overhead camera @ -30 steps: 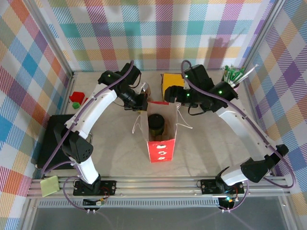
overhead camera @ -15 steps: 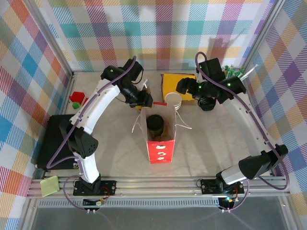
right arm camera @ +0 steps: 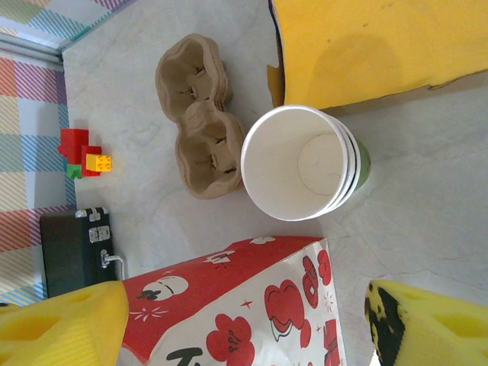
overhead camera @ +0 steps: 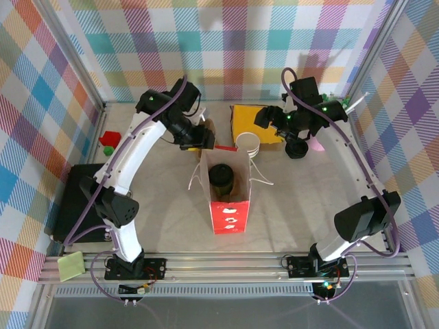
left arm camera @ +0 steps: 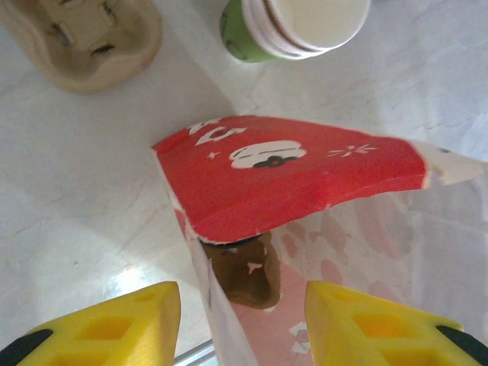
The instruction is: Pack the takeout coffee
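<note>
As the overhead camera looks down, takeout coffee [overhead camera: 223, 179]: standing inside red bag [overhead camera: 230, 214], frame centre.
My left hand [left arm camera: 240, 335]: partly spread, straddling the bag's rim, bottom edge.
My right hand [right arm camera: 244, 328]: wide, gripping nothing, bottom edge; cup stack [right arm camera: 301, 162] mid-frame.

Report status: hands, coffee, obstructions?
Left hand open at rim of bag. Right hand open, empty. Coffee inside bag. Cup stack stands behind bag.

Bright even light, soft shadows; glare patch on table [left arm camera: 130, 274]; left wrist view slightly soft.
</note>
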